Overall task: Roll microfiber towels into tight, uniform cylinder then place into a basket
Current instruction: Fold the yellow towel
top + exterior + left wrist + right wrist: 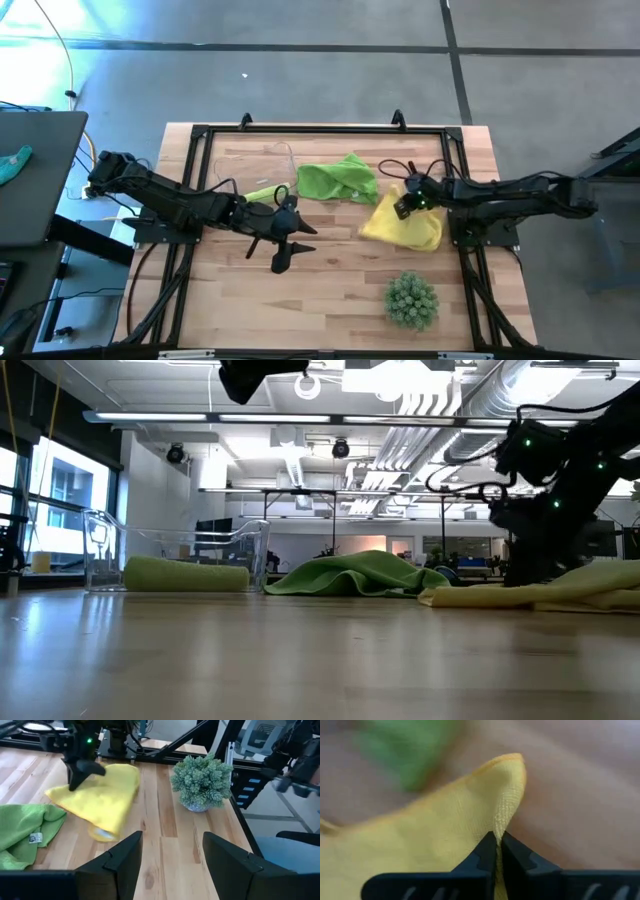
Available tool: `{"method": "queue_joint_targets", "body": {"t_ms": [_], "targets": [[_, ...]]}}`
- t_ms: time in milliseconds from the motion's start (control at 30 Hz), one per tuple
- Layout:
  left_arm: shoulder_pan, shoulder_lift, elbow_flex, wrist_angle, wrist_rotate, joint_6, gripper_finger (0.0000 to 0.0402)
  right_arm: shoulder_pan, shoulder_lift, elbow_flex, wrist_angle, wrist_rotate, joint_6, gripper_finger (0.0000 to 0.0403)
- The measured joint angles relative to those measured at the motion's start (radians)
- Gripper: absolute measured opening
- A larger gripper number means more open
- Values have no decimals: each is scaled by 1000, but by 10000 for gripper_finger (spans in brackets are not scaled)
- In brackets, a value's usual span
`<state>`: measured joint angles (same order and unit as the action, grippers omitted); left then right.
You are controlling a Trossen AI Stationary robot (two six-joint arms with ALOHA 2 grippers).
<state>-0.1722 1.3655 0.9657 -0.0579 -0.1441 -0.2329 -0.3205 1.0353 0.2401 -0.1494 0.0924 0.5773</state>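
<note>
Right gripper (497,845): fingers pressed together on a raised fold of the yellow towel (402,222), at the towel's edge nearest the middle of the table; seen from above it sits at the towel's upper left corner. Yellow towel: lies crumpled on the right half of the wooden table (340,290), just beside the right arm. Loose lime green towel (337,180): heaped at mid-table, just left of the yellow one. Rolled lime green towel (186,574): lies inside the basket (105,550), a clear tub toward the left of the table. Left gripper (172,865): fingers partly open, holding nothing, raised above the table near the basket and facing the yellow towel. Spiky green plant (411,299): stands near the table's front right, apart from the towels.
</note>
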Motion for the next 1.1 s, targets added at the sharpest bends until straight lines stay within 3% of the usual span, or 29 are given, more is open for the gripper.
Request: {"method": "queue_joint_targets", "body": {"t_ms": [233, 433, 600, 833, 1100], "targets": [[2, 2, -2, -6, -30, 0, 196, 84, -41, 0, 340, -140, -66, 2], [5, 70, -3, 4, -197, 0, 196, 196, -41, 2, 630, -142, -148, 2], [33, 161, -3, 55, -240, 7, 196, 267, -41, 2, 752, -119, -198, 2], [84, 282, -3, 282, -260, 115, 196, 351, -39, 78, 716, -69, -326, 2], [126, 311, -2, 406, -364, 275, 195, 412, -13, 249, 474, -69, -558, 2]]}}
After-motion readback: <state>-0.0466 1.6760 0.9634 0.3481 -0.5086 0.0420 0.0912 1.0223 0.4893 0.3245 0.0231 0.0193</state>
